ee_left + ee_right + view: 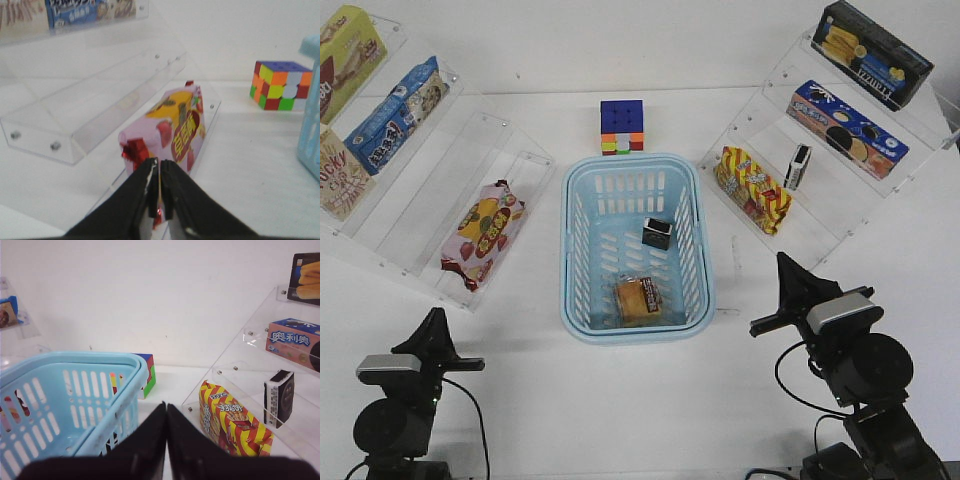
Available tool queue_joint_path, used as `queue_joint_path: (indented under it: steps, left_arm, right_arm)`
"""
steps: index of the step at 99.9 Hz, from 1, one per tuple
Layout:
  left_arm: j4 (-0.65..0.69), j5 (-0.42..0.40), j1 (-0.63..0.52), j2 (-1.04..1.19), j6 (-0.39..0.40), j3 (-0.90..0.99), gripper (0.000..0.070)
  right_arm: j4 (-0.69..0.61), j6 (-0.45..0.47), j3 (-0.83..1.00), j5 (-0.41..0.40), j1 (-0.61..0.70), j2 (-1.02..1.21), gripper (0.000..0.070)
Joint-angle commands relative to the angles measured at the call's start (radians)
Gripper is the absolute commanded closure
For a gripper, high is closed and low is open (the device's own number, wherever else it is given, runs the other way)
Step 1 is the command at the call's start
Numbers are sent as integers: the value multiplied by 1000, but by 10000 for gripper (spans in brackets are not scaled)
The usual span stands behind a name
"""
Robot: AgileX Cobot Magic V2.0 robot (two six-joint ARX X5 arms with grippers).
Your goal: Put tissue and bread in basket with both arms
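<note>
Tissue [657,234] and bread [637,301] apparently lie in basket [578,250], between both clenched, empty grippers, left gripper [160,192], right gripper [166,435].

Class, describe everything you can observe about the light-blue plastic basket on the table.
The light-blue rectangular plastic basket has rounded corners, a thick rolled rim, and slotted walls and floor. It stands upright and open on the white table, in front of the multicoloured cube and between two clear acrylic shelves. Inside lie a small black-and-white tissue pack and, nearer the robot, a clear-wrapped golden bread piece. Neither hand touches it.
</note>
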Motion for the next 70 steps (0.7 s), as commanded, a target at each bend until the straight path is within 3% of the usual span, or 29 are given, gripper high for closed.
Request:
queue_joint_path:
  steps: [1, 23, 70]
  left_arm:
    - [24, 14, 16, -31, -11, -30, 699]
    - [26, 47, 50, -105, -14, -135, 699]
    - [-51, 50, 116, -105, -13, -140, 699]
  right_arm:
    - [12, 10, 13, 3, 5, 3, 700]
    - [12, 10, 13, 3, 5, 3, 700]
    - [13, 10, 13, 3, 5, 3, 700]
